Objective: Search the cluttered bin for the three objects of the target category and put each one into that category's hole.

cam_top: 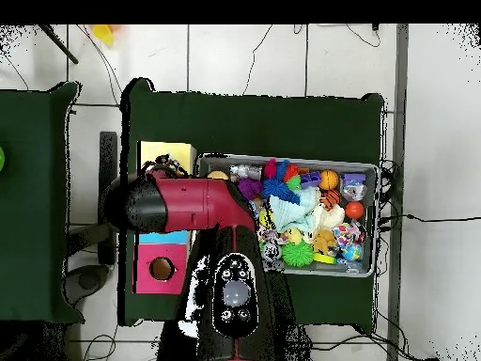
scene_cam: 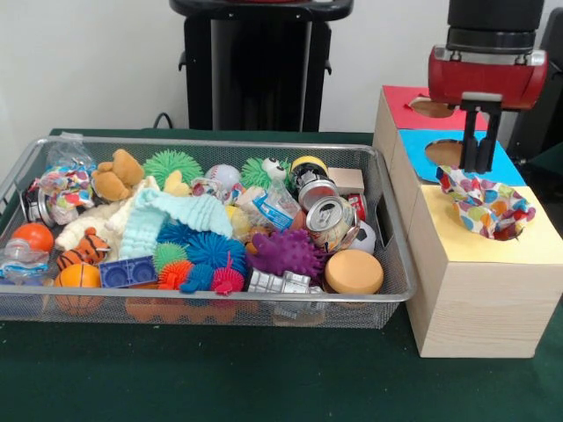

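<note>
**Front view: dotted cloth at yellow hole**

Dotted fabric piece (scene_cam: 486, 205) draped half into yellow-surround hole (scene_cam: 519, 230), just under gripper (scene_cam: 480, 165). Fingers' state: closed. Whether the drop is done: cannot tell. Another dotted bundle (scene_cam: 66, 186) left in bin (scene_cam: 391, 290), far corner.

I am seeing a white fabric piece (scene_cam: 486, 207) dotted red, blue, yellow and green, a yellow hole surround (scene_cam: 528, 242), a silver mesh bin (scene_cam: 211, 303), and a red-and-black gripper (scene_cam: 480, 141).

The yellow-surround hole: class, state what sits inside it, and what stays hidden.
A dotted white fabric piece sits bunched in the yellow-surround hole, under the gripper. Its lower part and the box interior are covered.
</note>
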Controlling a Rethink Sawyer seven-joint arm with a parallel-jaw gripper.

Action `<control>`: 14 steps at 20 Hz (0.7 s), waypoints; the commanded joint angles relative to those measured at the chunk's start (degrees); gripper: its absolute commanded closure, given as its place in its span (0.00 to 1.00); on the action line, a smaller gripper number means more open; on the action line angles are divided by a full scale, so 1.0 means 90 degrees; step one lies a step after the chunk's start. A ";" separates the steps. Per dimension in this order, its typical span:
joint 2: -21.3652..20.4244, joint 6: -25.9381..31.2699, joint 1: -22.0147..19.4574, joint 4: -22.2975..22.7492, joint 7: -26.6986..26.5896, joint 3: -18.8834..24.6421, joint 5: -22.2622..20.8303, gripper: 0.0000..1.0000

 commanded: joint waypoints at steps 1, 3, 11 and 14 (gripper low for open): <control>0.0227 -0.0195 -0.0200 0.0531 0.0179 0.0642 -0.0174 1.00; 0.0209 -0.0175 -0.0189 0.0545 0.0191 0.0647 -0.0172 1.00; 0.0275 -0.0448 -0.0079 0.0693 0.0379 0.0614 -0.0221 1.00; 0.0313 -0.0682 -0.0052 0.0885 0.0472 0.0628 -0.0243 1.00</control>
